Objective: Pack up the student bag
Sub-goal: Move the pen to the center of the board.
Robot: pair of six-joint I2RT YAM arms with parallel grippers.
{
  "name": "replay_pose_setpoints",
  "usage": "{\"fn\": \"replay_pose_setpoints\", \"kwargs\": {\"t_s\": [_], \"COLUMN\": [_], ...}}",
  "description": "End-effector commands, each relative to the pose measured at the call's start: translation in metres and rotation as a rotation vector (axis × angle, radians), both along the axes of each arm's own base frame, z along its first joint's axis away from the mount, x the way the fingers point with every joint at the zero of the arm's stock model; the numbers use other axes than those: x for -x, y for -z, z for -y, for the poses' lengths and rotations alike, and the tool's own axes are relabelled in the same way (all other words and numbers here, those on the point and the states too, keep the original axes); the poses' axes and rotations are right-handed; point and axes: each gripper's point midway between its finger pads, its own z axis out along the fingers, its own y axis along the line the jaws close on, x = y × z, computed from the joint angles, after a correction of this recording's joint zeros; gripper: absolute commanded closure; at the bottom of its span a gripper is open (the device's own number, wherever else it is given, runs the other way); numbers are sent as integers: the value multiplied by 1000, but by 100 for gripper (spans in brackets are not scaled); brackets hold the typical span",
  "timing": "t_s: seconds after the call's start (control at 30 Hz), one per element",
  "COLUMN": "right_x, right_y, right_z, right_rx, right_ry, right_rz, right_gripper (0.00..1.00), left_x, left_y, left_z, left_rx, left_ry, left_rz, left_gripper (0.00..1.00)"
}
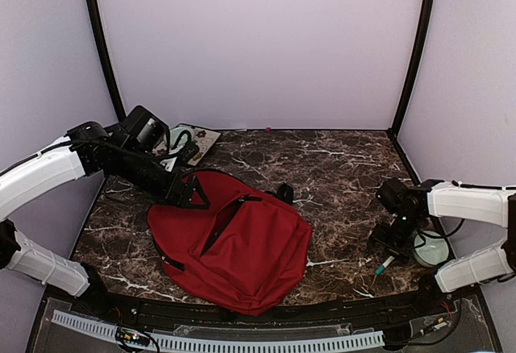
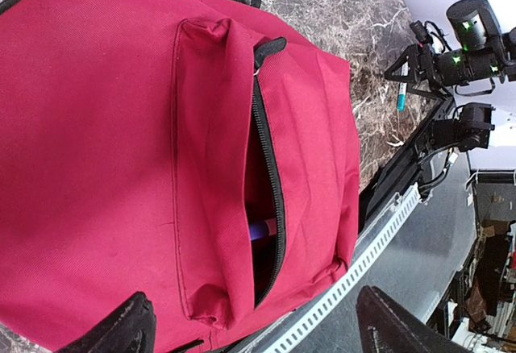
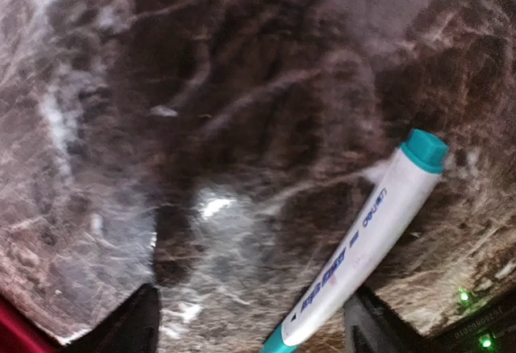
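The dark-red student bag [image 1: 234, 244] lies flat in the middle of the table, its front pocket unzipped. In the left wrist view the bag [image 2: 121, 143] fills most of the frame, and a purple and pink item [image 2: 264, 229] shows inside the open pocket. My left gripper [image 1: 190, 193] is open and empty, its fingertips [image 2: 121, 329] over the bag's far left corner. My right gripper [image 1: 395, 244] is open, low over the table at the right. A white pen with teal ends [image 3: 363, 240] lies on the marble beside its right finger, and also shows in the top view [image 1: 384, 266].
A flat printed card with small items [image 1: 193, 139] lies at the back left. A round pale disc [image 1: 431, 250] sits by the right arm. A white perforated rail [image 1: 242, 341] runs along the near edge. Dark posts and purple walls enclose the table.
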Motion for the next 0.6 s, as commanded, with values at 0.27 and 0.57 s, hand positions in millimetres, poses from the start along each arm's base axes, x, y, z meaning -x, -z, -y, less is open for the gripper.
{"fn": "replay_pose_setpoints", "kwargs": {"t_s": [0.27,0.57], "right_x": [-59,-74], "right_y": [-2,4], "right_z": [-66,-108], "right_rx": [-189,-166], "right_ry": [-255,-452], "right_rz": [92,55], "right_gripper": [66,93], "left_x": [-10,-20], "left_y": [-12,-17], "left_z": [0,2], "left_rx": [29,22], "left_ry": [-78,-115], "left_rz": [12,22], "left_gripper": [13,16]}}
